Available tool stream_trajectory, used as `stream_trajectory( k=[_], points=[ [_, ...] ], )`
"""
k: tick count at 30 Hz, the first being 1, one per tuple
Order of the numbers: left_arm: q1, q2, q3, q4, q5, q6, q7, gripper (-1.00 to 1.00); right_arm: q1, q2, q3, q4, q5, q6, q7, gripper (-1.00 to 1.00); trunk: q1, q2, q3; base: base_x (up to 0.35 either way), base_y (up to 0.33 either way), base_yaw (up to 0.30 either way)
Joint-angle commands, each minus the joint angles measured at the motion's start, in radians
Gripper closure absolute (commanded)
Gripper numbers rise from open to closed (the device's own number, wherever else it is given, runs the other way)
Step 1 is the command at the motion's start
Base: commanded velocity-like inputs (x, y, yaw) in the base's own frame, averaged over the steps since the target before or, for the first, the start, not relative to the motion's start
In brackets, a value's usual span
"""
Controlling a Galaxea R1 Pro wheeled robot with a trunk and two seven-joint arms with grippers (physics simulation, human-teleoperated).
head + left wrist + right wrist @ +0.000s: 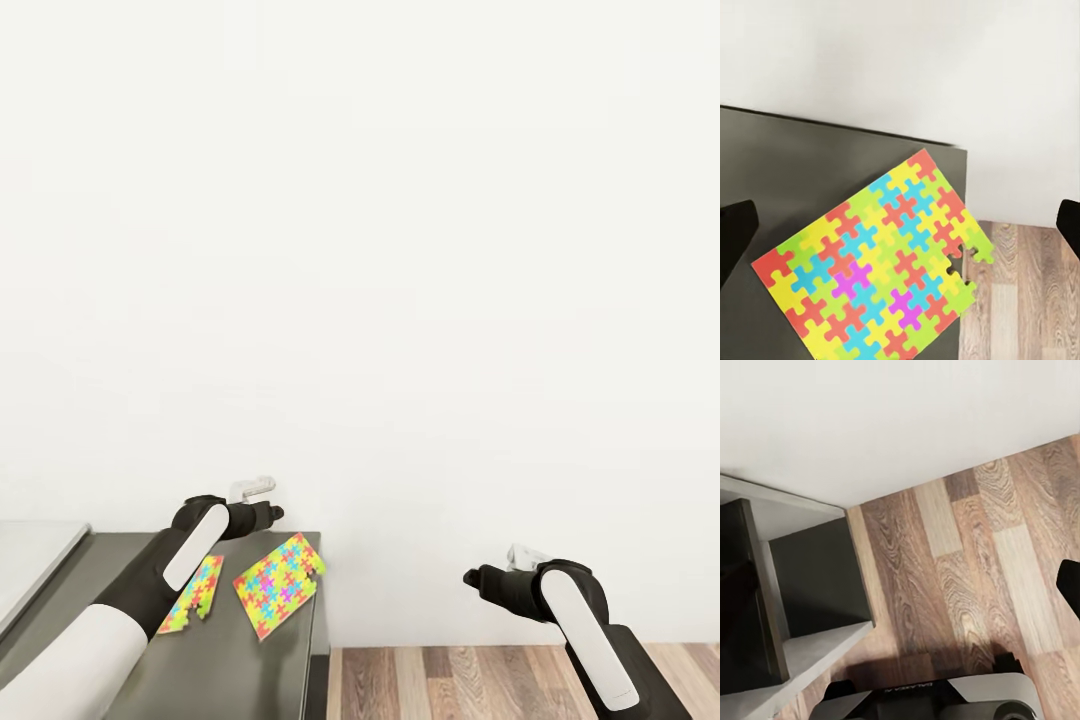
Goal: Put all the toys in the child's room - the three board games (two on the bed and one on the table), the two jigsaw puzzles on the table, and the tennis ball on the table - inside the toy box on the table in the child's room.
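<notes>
Head view shows you two jigsaw puzzles on the dark end of the table [270, 690]: one puzzle [280, 584] by the table's edge, the other puzzle [193, 596] partly under your left arm. Your left tool [272, 514] hovers open above them; your right tool [472, 577] hangs open over the wood floor [450, 680].

Two jigsaw puzzles [280, 583] of yellow, red, blue, green pieces on the dark grey table [110, 570].
</notes>
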Motion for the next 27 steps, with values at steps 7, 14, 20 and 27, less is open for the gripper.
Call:
stream_trajectory(
  k=[7, 14, 20, 27],
  points=[
    [-0.001, 0.001, -0.003, -0.001, 0.010, 0.001, 0.010, -1.00, -0.001, -0.001, 0.002, 0.000, -0.009, 0.000, -0.011, -1.00, 0.001, -0.002, -0.002, 0.089, 0.000, -0.004],
    [-0.001, 0.001, -0.003, -0.001, 0.010, 0.001, 0.010, -1.00, -0.001, -0.001, 0.002, 0.000, -0.009, 0.001, -0.011, -1.00, 0.001, -0.002, -0.002, 0.007, 0.000, 0.000],
    [-0.001, 0.002, -0.003, -0.001, 0.012, 0.001, 0.009, -1.00, -0.001, -0.001, 0.002, 0.000, -0.009, 0.001, -0.011, -1.00, 0.001, -0.002, -0.002, 0.000, 0.000, 0.000],
    [-0.001, 0.002, 0.003, 0.012, 0.022, 0.009, 0.006, -1.00, -0.001, -0.001, 0.002, 0.000, -0.009, 0.001, -0.011, -1.00, 0.001, -0.002, -0.002, 0.000, 0.000, 0.000]
  ],
)
